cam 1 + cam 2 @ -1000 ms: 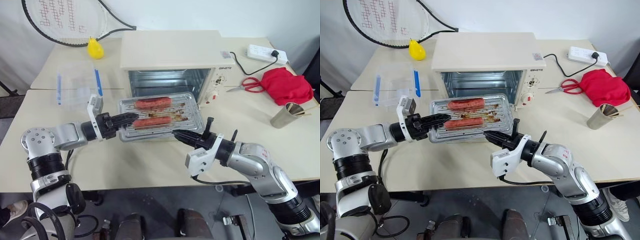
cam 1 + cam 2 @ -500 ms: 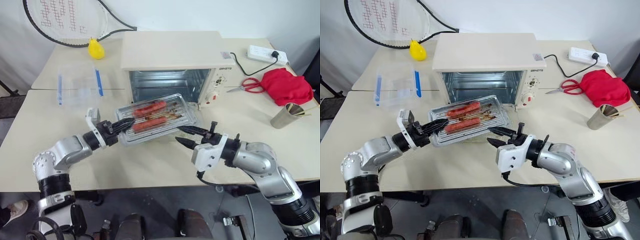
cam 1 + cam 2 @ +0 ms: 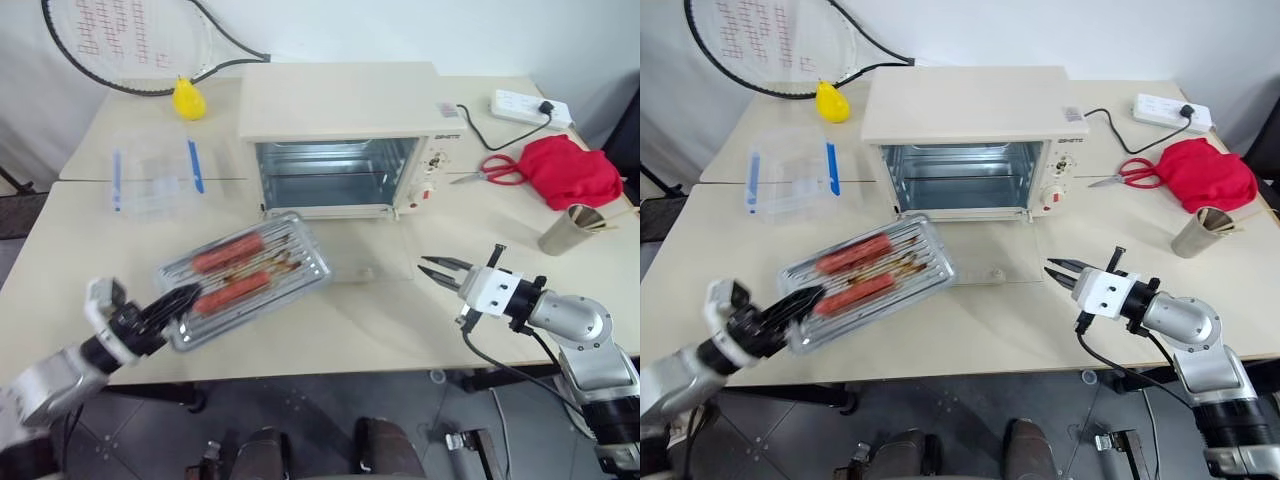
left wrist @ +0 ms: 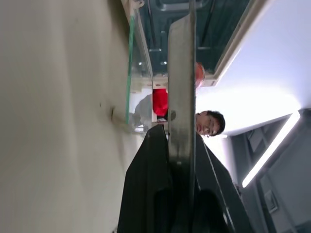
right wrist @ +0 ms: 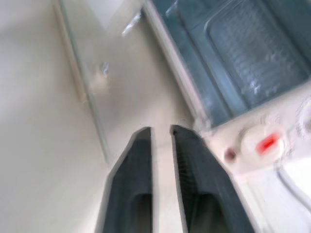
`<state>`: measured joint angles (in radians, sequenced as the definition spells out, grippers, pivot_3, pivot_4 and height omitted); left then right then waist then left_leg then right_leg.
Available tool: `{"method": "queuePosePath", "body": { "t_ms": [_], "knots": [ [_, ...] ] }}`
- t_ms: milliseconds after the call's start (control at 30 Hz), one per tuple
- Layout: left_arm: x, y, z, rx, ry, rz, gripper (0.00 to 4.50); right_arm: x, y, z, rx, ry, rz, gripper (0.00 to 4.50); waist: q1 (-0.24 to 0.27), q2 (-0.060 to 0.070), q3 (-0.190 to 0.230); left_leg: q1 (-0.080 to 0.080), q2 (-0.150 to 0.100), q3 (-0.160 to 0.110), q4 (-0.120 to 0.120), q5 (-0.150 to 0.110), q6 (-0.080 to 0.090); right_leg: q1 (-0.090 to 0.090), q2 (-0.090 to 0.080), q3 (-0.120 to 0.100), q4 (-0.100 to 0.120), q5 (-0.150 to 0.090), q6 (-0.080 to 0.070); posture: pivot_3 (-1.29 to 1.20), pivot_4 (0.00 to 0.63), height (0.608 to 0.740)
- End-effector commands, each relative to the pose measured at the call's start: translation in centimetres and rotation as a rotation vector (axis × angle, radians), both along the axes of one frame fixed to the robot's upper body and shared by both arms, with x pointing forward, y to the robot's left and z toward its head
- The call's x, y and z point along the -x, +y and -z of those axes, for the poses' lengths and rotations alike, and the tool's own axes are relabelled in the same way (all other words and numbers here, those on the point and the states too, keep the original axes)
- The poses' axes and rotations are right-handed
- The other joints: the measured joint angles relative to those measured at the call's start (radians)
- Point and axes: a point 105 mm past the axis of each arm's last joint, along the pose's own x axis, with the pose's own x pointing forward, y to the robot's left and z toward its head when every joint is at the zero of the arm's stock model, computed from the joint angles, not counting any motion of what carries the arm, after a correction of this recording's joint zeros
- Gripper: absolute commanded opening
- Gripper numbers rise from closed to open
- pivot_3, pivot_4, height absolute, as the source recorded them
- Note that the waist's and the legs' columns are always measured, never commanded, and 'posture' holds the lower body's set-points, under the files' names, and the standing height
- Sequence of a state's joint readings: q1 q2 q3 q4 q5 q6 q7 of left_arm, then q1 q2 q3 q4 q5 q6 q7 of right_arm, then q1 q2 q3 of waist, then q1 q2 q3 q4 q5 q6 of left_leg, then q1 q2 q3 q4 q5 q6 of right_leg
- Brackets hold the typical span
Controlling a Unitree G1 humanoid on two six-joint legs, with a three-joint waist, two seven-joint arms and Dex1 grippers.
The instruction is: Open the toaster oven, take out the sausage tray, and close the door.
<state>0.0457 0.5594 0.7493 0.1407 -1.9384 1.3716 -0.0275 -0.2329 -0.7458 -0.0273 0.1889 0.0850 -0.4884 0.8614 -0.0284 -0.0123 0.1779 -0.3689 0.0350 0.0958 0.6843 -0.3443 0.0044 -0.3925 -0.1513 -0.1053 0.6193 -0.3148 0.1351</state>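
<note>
The cream-white toaster oven [image 3: 340, 110] stands at the middle of the table with its inside bare. Its glass door [image 3: 375, 258] lies flat on the table in front of it. The silver sausage tray [image 3: 262, 262], with two reddish sausages on a wire rack, hangs tilted over the table's front left. My left gripper [image 3: 185, 297] is shut on the tray's near edge, and the left wrist view shows that edge [image 4: 181, 97] clamped between the fingers [image 4: 150, 170]. To the right of the door my right gripper [image 3: 428, 266] is slightly open and holds nothing, pointing toward the oven.
A clear plastic box with blue clips [image 3: 150, 175] sits left of the oven, a yellow pear-shaped thing [image 3: 185, 97] and a racket [image 3: 120, 40] behind it. On the right lie scissors [image 3: 500, 165], a red cloth [image 3: 560, 170], a metal cup [image 3: 565, 230] and a power strip [image 3: 520, 105].
The right gripper let go of the tray and swung away to the right. The left gripper carried the tray left and toward the table's front edge, clear of the door.
</note>
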Motion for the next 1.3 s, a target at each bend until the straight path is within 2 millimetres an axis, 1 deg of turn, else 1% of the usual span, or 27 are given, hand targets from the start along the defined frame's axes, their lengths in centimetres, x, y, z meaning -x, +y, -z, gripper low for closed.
{"method": "queuePosePath", "body": {
  "t_ms": [33, 100, 200, 300, 400, 467, 533, 700, 800, 867, 1033, 1067, 1133, 1167, 1200, 1300],
  "knots": [
    [0.9, 1.8, -1.5, 0.045, -0.105, -0.143, 0.00, -0.6, -0.7, 0.1, -0.073, 0.065, -0.006, 0.03, 0.002, 0.000, 0.000, 0.000, 0.001, 0.000, 0.000, 0.000, 0.000, 0.000, 0.000, 0.000, 0.000, 0.000, 0.000, 0.00, 0.150, 0.740],
    [1.4, 2.3, -1.2, 0.055, -0.108, -0.210, 0.00, -1.0, -0.9, 0.7, -0.089, 0.111, -0.007, 0.03, 0.002, 0.000, 0.000, 0.000, 0.001, 0.000, 0.001, 0.000, 0.000, 0.000, 0.000, 0.000, 0.001, 0.000, -0.001, 0.00, 0.150, 0.740],
    [2.0, 4.1, -0.8, 0.109, -0.124, -0.440, 0.00, -1.6, -0.9, 2.1, -0.086, 0.207, -0.023, 0.03, 0.004, 0.001, 0.000, 0.001, 0.001, 0.000, 0.002, 0.000, 0.000, 0.001, 0.000, 0.001, 0.001, 0.000, 0.000, 0.00, 0.150, 0.740],
    [2.2, 4.5, -0.8, 0.145, -0.132, -0.553, 0.00, -2.4, -0.7, 2.4, -0.142, 0.270, -0.013, 0.03, 0.005, -0.001, -0.001, 0.000, 0.001, -0.001, 0.002, 0.000, 0.000, 0.002, -0.001, 0.000, 0.000, 0.000, 0.000, 0.00, 0.150, 0.740],
    [2.3, 4.5, -0.4, 0.175, -0.107, -0.631, 0.00, -3.5, -0.2, 2.1, -0.202, 0.290, -0.009, 0.03, 0.005, -0.001, -0.001, 0.000, 0.001, 0.000, 0.002, 0.000, 0.000, 0.001, 0.000, 0.000, 0.000, 0.000, 0.000, 0.00, 0.150, 0.740],
    [2.2, 4.0, -0.2, 0.184, -0.089, -0.642, 0.00, -4.3, 0.5, 1.4, -0.287, 0.293, -0.018, 0.03, 0.003, -0.001, -0.001, 0.000, 0.000, 0.000, 0.002, 0.000, 0.000, 0.001, 0.000, 0.000, 0.000, 0.000, 0.000, 0.00, 0.150, 0.740],
    [2.0, 3.5, -0.4, 0.190, -0.091, -0.644, 0.00, -4.6, 0.8, 1.0, -0.333, 0.293, -0.036, 0.03, 0.004, -0.001, -0.001, 0.000, 0.001, 0.000, 0.002, 0.000, 0.000, 0.001, 0.000, 0.000, 0.001, 0.000, 0.000, 0.00, 0.150, 0.740],
    [1.4, 3.3, -1.1, 0.200, -0.109, -0.659, 0.00, -4.6, 1.1, -0.1, -0.403, 0.263, -0.068, 0.03, 0.015, -0.001, -0.001, -0.001, 0.000, -0.001, 0.002, 0.000, 0.000, 0.001, 0.000, 0.000, 0.000, 0.000, 0.000, 0.00, 0.150, 0.740],
    [1.0, 2.9, -1.5, 0.207, -0.119, -0.647, 0.00, -4.1, 1.1, -1.4, -0.460, 0.254, -0.094, 0.03, 0.021, -0.001, -0.001, -0.001, 0.000, 0.000, 0.002, 0.000, 0.000, 0.001, 0.000, 0.000, 0.000, 0.000, 0.000, 0.00, 0.150, 0.740],
    [0.8, 2.3, -1.9, 0.206, -0.137, -0.625, 0.00, -3.6, 1.2, -2.7, -0.497, 0.250, -0.116, 0.03, 0.026, -0.001, -0.001, -0.001, 0.000, 0.000, 0.002, 0.000, 0.000, 0.001, 0.000, 0.000, 0.000, 0.000, 0.000, 0.00, 0.150, 0.740],
    [0.4, 1.7, -2.7, 0.201, -0.168, -0.604, 0.00, -3.0, 1.0, -7.1, -0.639, 0.220, -0.134, 0.03, 0.028, -0.001, -0.001, -0.001, 0.000, 0.000, 0.002, 0.000, 0.000, 0.001, 0.000, 0.000, 0.000, 0.000, 0.000, 0.00, 0.150, 0.740],
    [0.4, 1.7, -2.7, 0.200, -0.171, -0.603, 0.00, -2.9, 1.1, -7.6, -0.652, 0.219, -0.139, 0.03, 0.028, -0.001, -0.001, -0.001, 0.000, 0.000, 0.002, 0.000, 0.000, 0.001, 0.000, 0.000, 0.000, 0.000, 0.000, 0.00, 0.150, 0.740],
    [0.3, 1.4, -3.0, 0.193, -0.176, -0.590, 0.00, -2.3, 1.2, -10.0, -0.762, 0.207, -0.192, 0.03, 0.028, -0.001, -0.001, -0.001, 0.000, 0.000, 0.002, -0.001, 0.000, 0.001, 0.000, 0.000, 0.000, 0.000, 0.000, 0.00, 0.150, 0.740],
    [0.3, 1.2, -3.1, 0.190, -0.179, -0.584, 0.00, -2.0, 1.3, -10.8, -0.798, 0.211, -0.220, 0.03, 0.028, -0.001, -0.001, -0.001, 0.000, 0.000, 0.002, -0.001, 0.000, 0.001, 0.000, 0.000, 0.000, 0.000, 0.000, 0.00, 0.150, 0.740],
    [0.2, 1.0, -3.3, 0.182, -0.183, -0.573, 0.00, -1.4, 1.6, -11.1, -0.804, 0.248, -0.264, 0.03, 0.029, -0.001, -0.001, -0.001, 0.000, 0.000, 0.002, -0.001, 0.000, 0.001, 0.000, 0.000, 0.000, 0.000, 0.000, 0.00, 0.150, 0.740],
    [0.1, 0.3, -4.0, 0.160, -0.209, -0.545, 0.00, -0.8, 1.3, -11.6, -0.793, 0.279, -0.248, 0.03, 0.033, -0.001, -0.001, -0.001, 0.000, -0.001, 0.002, -0.001, 0.001, 0.001, 0.000, 0.000, -0.001, 0.000, 0.000, 0.00, 0.150, 0.740]
  ]
}}
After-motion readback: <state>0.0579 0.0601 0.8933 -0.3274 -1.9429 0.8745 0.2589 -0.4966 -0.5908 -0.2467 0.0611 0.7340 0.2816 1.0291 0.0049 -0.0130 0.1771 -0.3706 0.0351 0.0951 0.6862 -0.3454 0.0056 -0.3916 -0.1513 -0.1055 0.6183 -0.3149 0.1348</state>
